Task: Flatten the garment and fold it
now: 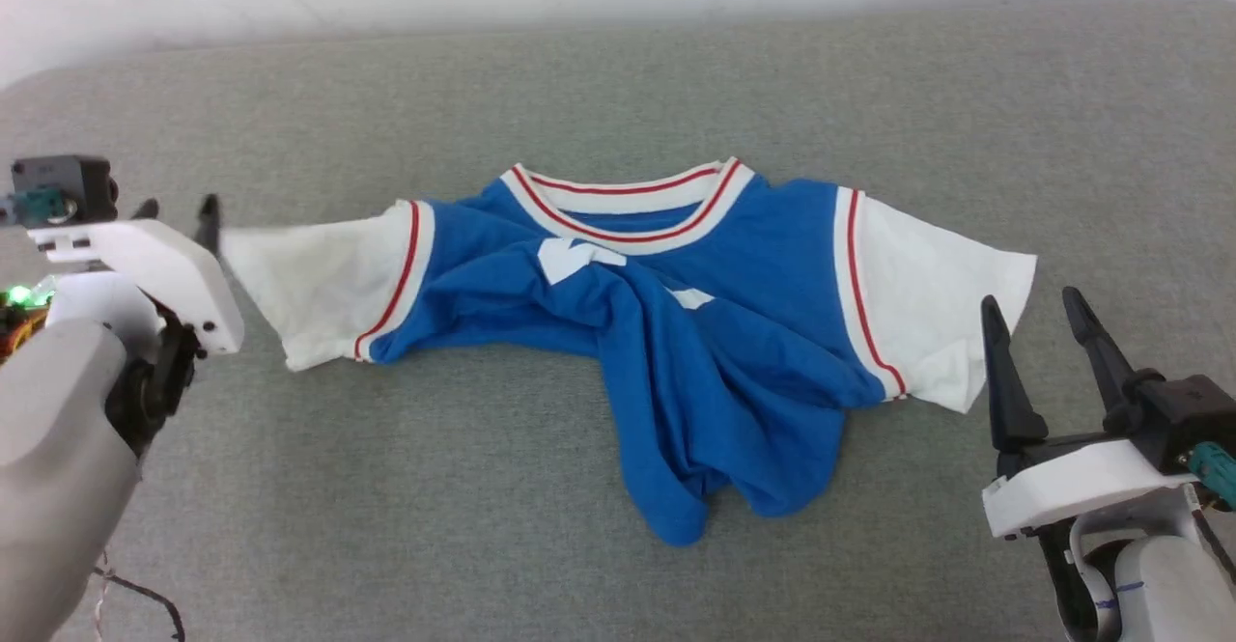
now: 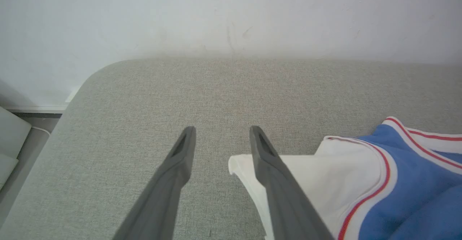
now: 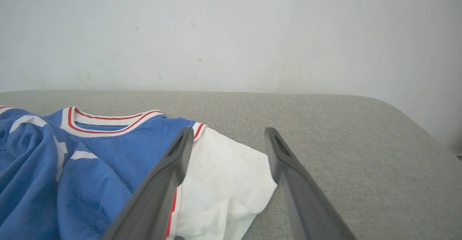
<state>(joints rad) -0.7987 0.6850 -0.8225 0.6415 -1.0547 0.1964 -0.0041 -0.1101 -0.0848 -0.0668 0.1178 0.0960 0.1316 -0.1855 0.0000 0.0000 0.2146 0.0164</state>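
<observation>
a: while the shirt (image 1: pixel 676 333) lies crumpled on the cushion (image 1: pixel 386 488), collar away, long axis left to right, which arm is nearer?

b: both even. left gripper (image 1: pixel 177 209), fingers apart and empty, sits just beside the left sleeve (image 1: pixel 309 294); right gripper (image 1: pixel 1031 302), also spread and empty, is just off the right sleeve (image 1: pixel 937 314). hem (image 1: pixel 715 488) is bunched toward us, so i'd guess that needs pulling.
</observation>
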